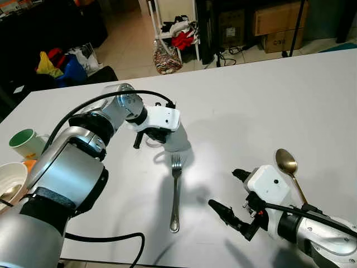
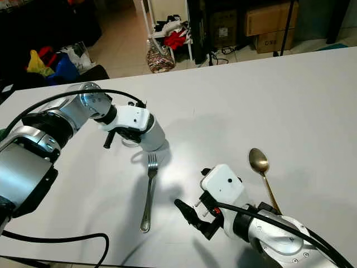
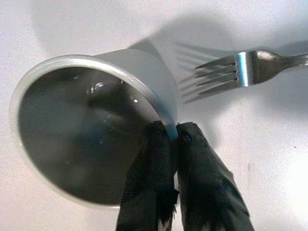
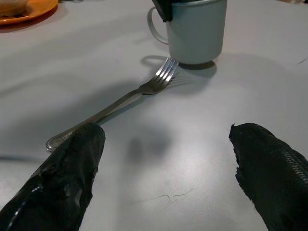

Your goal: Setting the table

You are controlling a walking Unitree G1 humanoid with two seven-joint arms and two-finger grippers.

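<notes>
While the left gripper [image 3: 174, 137] pinches the thin rim of a grey enamel mug [image 4: 195, 30], one finger inside and one outside, the mug hangs low over the smooth white table [image 1: 268, 106] just beyond the steel fork's [image 1: 175, 192] tines. Right gripper [image 1: 228, 195] rests spread wide near a brass-coloured spoon [image 1: 289, 167].

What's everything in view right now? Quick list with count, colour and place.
Table: one, white, bearing everything but the grey mug.
Fork: one, silver, centre, tines toward the mug.
Grey mug: one, upright beyond the fork tines, rim pinched by the left gripper.
Spoon: one, gold, beside the right gripper.
Green mug: one, white outside, table's left edge.
Bowl: one, cream, on an orange plate.
Left gripper: jaws shut on the grey mug's rim.
Right gripper: jaws open, low over the table.
</notes>
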